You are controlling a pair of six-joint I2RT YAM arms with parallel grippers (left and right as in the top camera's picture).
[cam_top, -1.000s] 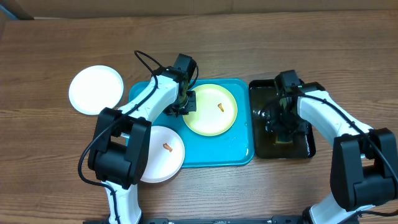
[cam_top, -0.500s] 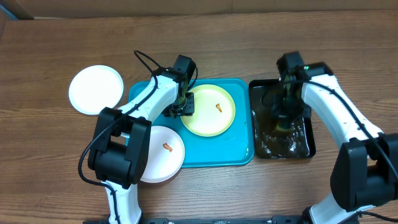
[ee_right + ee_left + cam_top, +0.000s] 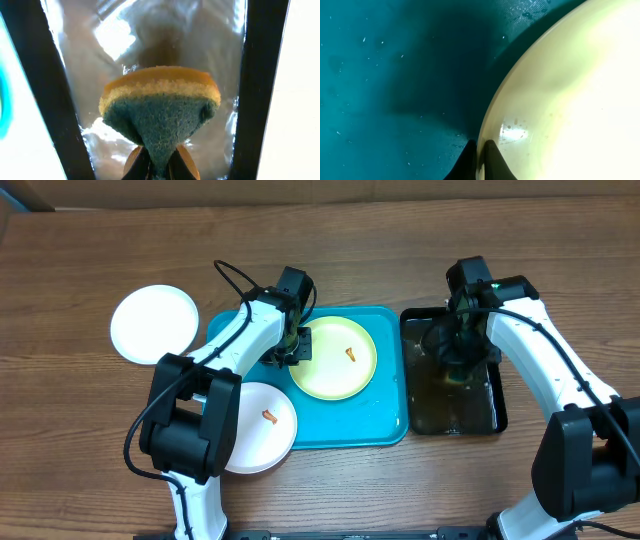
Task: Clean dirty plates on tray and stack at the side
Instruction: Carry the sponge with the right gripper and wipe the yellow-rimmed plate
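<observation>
On the wooden counter (image 3: 420, 240), seen from overhead, a bare white plate (image 3: 154, 323) sits alone to the left of the blue tray (image 3: 385, 425), with no smear that shows. I take it as the one finished piece and the start of the stack. The yellow-green plate (image 3: 335, 370) lies inside the tray with a small orange smear (image 3: 350, 352) near its middle. A second white plate (image 3: 262, 435) lies over the tray's near-left corner, partly off it, and carries its own orange mark. So two plates look left to clean. The left hand (image 3: 297, 347) is at the left rim of the yellow-green plate. The right hand (image 3: 455, 360) hangs over the black tray (image 3: 492, 418), well apart from the plates.

At the left wrist, the two fingertips are pinched together on the rim of the yellow-green plate (image 3: 560, 100), one under it and one over it. The blue tray's floor (image 3: 380, 75) lies beside the plate, speckled with droplets. A few drops also sit on the plate near the grip.

At the right wrist, the hand (image 3: 160, 162) is clamped on a sponge (image 3: 160, 110), with its yellow side down and its blue scouring side towards the camera. The sponge is squeezed to a wedge between the fingers. Below it lies the wet, shiny floor of the black tray (image 3: 260, 75). By my judgement the sponge has yet to reach the yellow-green plate. Wiping both smeared plates and stacking them on the bare white one remains.
</observation>
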